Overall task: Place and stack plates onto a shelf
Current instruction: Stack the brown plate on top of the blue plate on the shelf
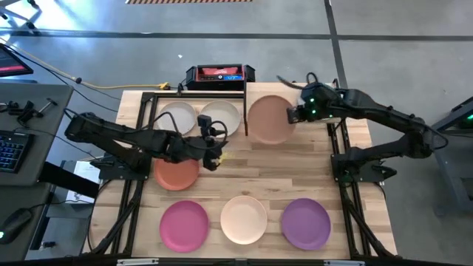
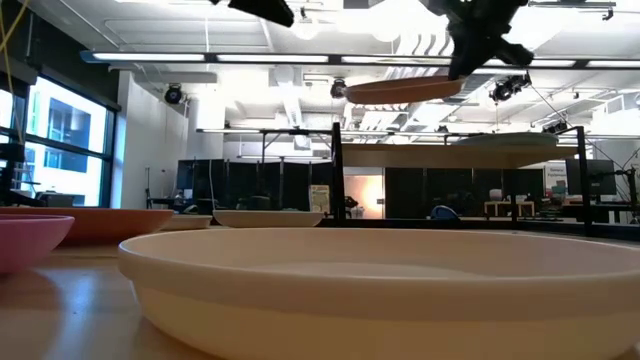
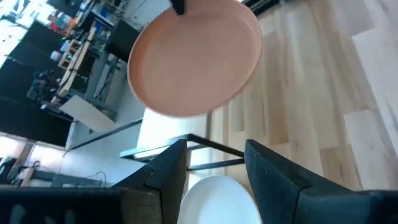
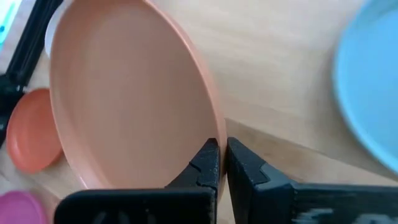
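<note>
My right gripper [image 1: 297, 114] is shut on a peach plate [image 1: 270, 118], held in the air over the shelf [image 1: 260, 90], whose plank edge [image 2: 440, 157] shows in the low view. A pale mint plate [image 4: 373, 87] lies on the plank. My left gripper [image 3: 214, 174] is open and hovers above a white plate [image 3: 217, 202] with nothing between its fingers. Two pale plates [image 1: 177, 117] [image 1: 220, 117] lie left of the shelf's post. Coral red [image 1: 177, 174], magenta [image 1: 185, 224], cream [image 1: 244, 218] and purple [image 1: 305, 222] plates rest on the tabletop. My right gripper pinches the peach plate's rim [image 4: 208, 134] between its two fingers, one on the plate's upper face and one underneath. The fingers come slanting down from the table's right side. The plate [image 2: 400, 90] is lifted clear above the shelf, almost level.
A thin black post [image 1: 245, 111] stands between the pale plates and the shelf's plank. A black and red box [image 1: 220, 74] sits behind the table's far edge. Black frame rails run along the table's left and right sides.
</note>
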